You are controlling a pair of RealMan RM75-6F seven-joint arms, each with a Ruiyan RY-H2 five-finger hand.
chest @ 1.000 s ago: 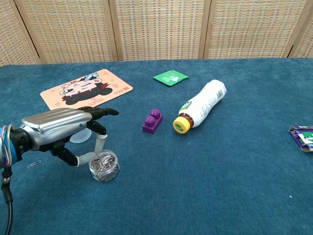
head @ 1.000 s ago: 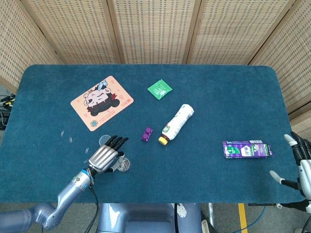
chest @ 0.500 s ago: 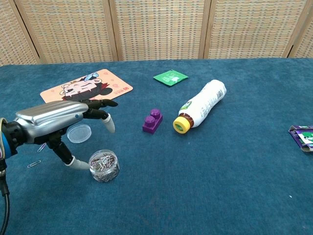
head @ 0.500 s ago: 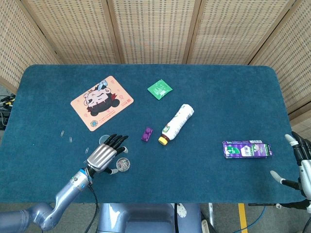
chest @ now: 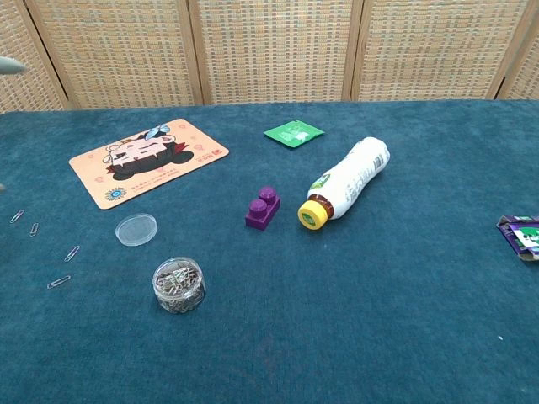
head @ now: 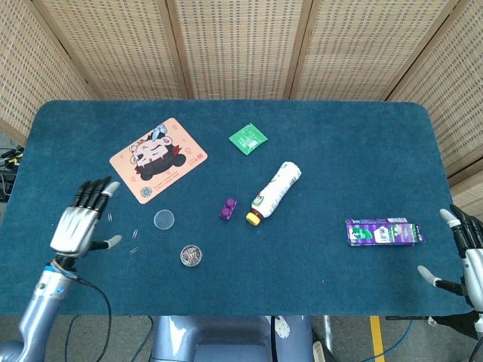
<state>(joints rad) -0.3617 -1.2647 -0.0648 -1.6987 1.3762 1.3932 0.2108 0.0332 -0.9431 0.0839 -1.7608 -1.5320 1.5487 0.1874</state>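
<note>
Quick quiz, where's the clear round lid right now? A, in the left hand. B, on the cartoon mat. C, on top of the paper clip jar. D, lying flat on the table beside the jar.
D: the clear lid lies flat on the table, apart from the open paper clip jar.

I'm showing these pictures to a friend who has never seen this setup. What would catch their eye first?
Probably the peach cartoon mat at the far left of the blue table, and the white bottle lying on its side mid-table beside a purple brick. Next, the left hand raised with fingers spread near the left edge, beyond the open jar of paper clips and its lid.
</note>
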